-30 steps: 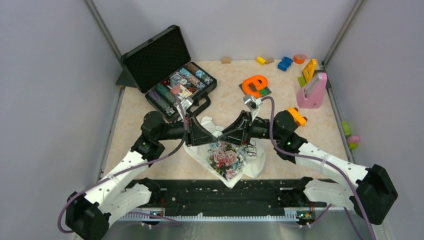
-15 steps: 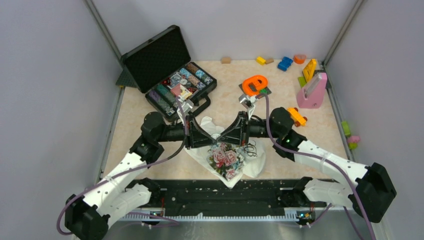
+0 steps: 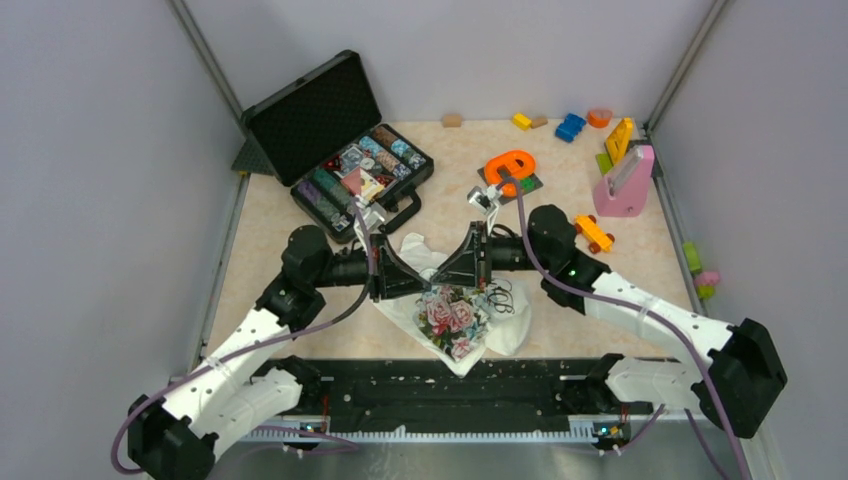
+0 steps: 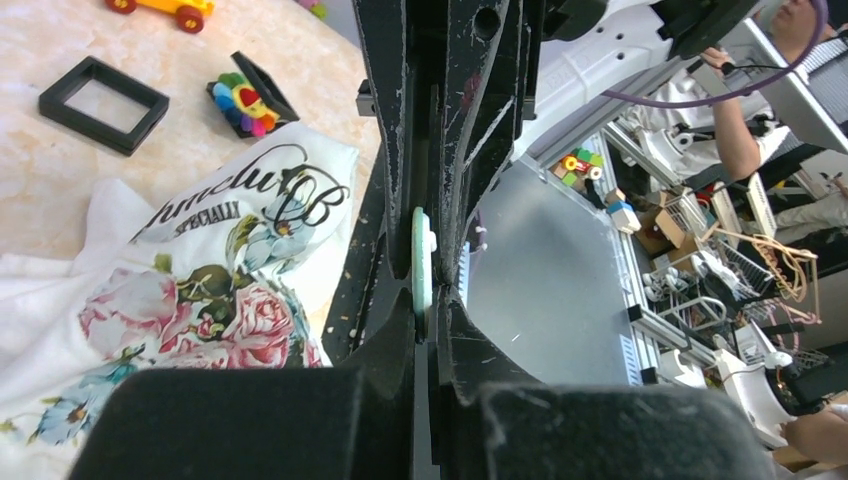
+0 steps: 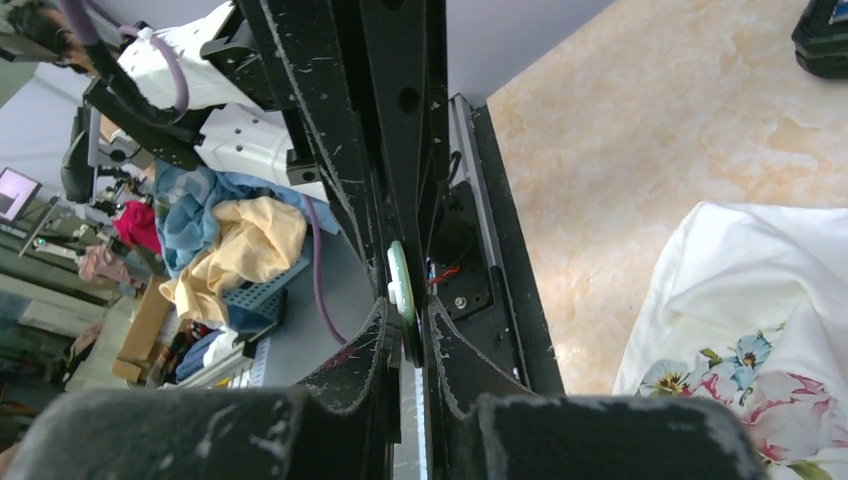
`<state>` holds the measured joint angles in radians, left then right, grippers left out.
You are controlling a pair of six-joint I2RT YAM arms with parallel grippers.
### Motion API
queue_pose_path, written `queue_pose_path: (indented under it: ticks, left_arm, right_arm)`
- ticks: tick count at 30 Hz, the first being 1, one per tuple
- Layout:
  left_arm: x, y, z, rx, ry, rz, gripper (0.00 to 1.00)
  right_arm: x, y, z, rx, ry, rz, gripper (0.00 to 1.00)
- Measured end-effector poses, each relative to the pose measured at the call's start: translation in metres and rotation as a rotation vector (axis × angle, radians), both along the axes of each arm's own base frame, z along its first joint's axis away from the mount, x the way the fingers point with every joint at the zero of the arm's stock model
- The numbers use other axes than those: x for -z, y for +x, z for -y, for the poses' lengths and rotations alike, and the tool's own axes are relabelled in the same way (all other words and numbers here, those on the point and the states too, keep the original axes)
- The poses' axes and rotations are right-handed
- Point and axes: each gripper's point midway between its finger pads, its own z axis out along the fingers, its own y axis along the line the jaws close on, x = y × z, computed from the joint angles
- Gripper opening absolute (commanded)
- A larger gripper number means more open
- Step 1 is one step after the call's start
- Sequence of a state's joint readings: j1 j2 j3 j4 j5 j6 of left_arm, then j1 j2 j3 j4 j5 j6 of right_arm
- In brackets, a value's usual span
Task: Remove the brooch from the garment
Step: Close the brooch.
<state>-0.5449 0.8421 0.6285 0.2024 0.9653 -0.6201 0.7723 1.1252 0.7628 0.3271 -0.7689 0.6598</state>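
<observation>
Right tool (image 5: 410, 335) and left tool (image 4: 428, 320) both pinch a pale green disc (image 4: 423, 262) over the garment (image 3: 462, 322).

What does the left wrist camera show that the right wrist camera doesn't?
Only left wrist: the brooch on a black pad beside the shirt, a black frame, a toy car, the shirt's lettering. Only right wrist: a case corner, a heap of yellow and blue cloth in the background. Both: the flowered shirt, and a green disc pinched edge-on between the shut left hand and right hand.
</observation>
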Motion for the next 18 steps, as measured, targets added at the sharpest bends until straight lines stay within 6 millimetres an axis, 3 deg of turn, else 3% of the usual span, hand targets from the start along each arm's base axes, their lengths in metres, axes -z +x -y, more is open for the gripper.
queue_pose_path:
  ticks: [7, 18]
  left_arm:
    - [0.008, 0.006, -0.006, -0.079, 0.039, 0.018, 0.0]
    - [0.002, 0.016, -0.013, -0.214, 0.019, 0.099, 0.0]
  right_arm:
    - [0.012, 0.011, -0.002, 0.05, -0.043, -0.054, 0.0]
    - [0.007, 0.024, -0.004, 0.149, -0.004, -0.077, 0.0]
